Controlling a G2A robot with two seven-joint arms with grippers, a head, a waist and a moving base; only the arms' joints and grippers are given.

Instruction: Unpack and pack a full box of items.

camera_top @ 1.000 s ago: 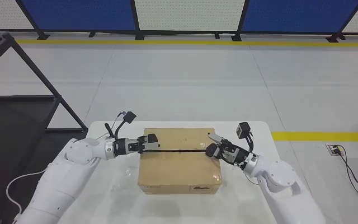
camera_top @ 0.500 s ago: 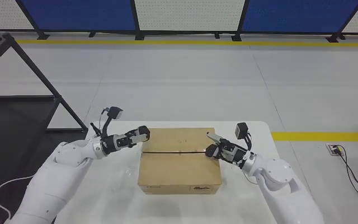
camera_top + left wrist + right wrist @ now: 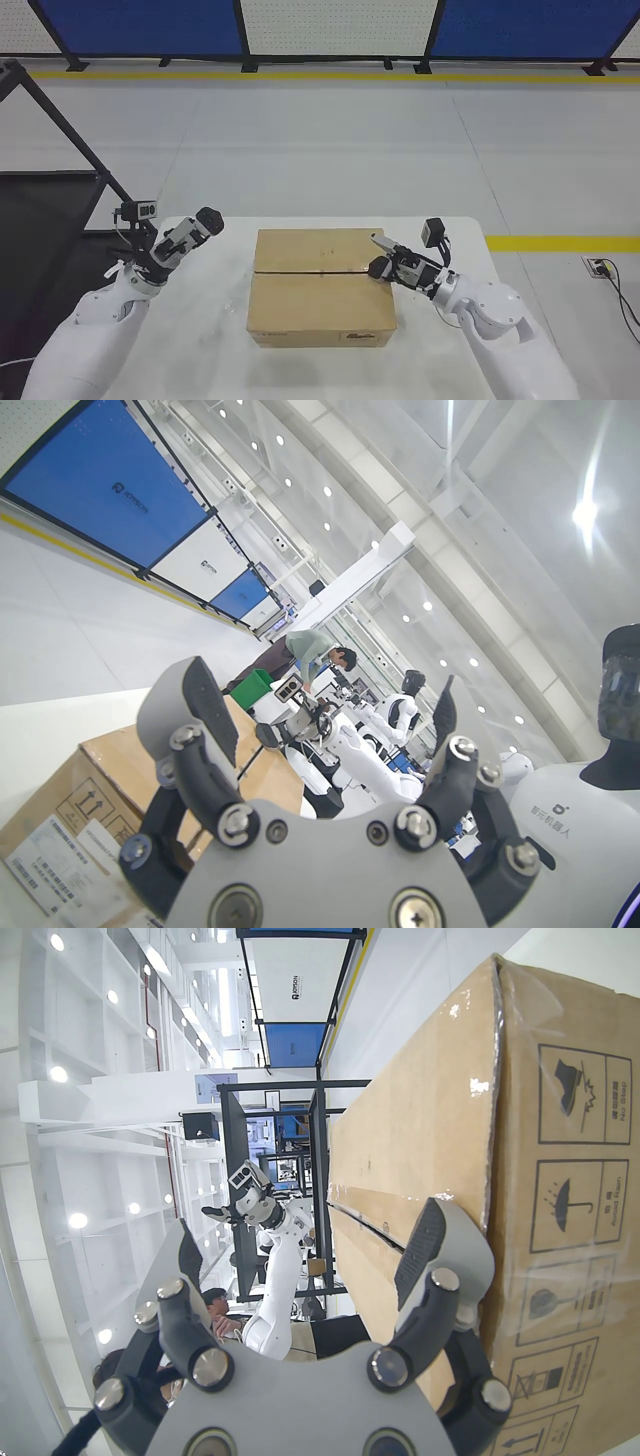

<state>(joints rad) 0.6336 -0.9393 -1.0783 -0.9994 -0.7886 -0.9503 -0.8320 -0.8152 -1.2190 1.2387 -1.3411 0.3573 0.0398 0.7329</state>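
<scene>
A closed cardboard box lies in the middle of the white table, its top flaps meeting in a seam running left to right. My right gripper is at the right end of that seam, open. One of its fingers rests over the box's top edge while the other hangs free. My left gripper is raised off to the left of the box, open and holding nothing.
A black metal frame stands beyond the table's left side. Bare table surface runs along the box's left, right and front. Clear tape and printed labels cover the box's sides.
My left gripper has pulled away from the left end of the seam, swinging left and upward off the box. The right gripper has stayed at the seam's right end.
</scene>
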